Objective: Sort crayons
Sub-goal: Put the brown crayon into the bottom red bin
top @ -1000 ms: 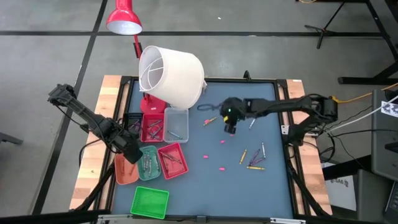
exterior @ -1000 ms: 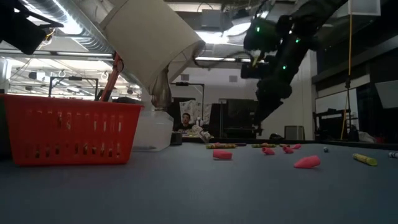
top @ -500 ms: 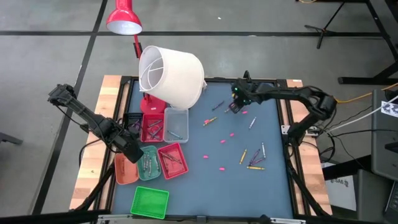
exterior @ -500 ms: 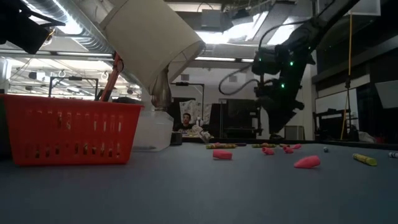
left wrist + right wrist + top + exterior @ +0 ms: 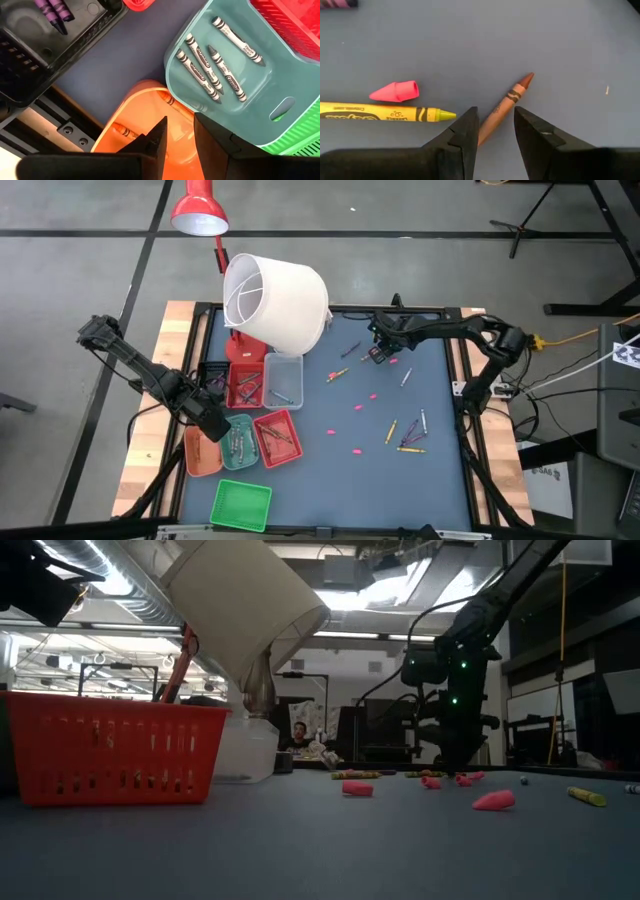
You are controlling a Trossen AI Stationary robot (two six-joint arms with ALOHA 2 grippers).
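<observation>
the right gripper (image 5: 494, 131) is low over the far part of the blue-grey table (image 5: 330, 470). its two dark fingers are spread a little, and a thin brown crayon (image 5: 507, 102) lies on the mat in the gap between them; i cannot tell if they touch it. beside it lie a yellow crayon (image 5: 380, 113) and a small pink stub piece (image 5: 395, 91). more loose crayons (image 5: 408, 432) lie near the table's right side. the left gripper (image 5: 177, 137) hangs over the orange plastic tray (image 5: 135, 120), fingers slightly apart and empty. just beside it, the teal plastic tray (image 5: 255, 95) holds grey crayons (image 5: 210, 67).
</observation>
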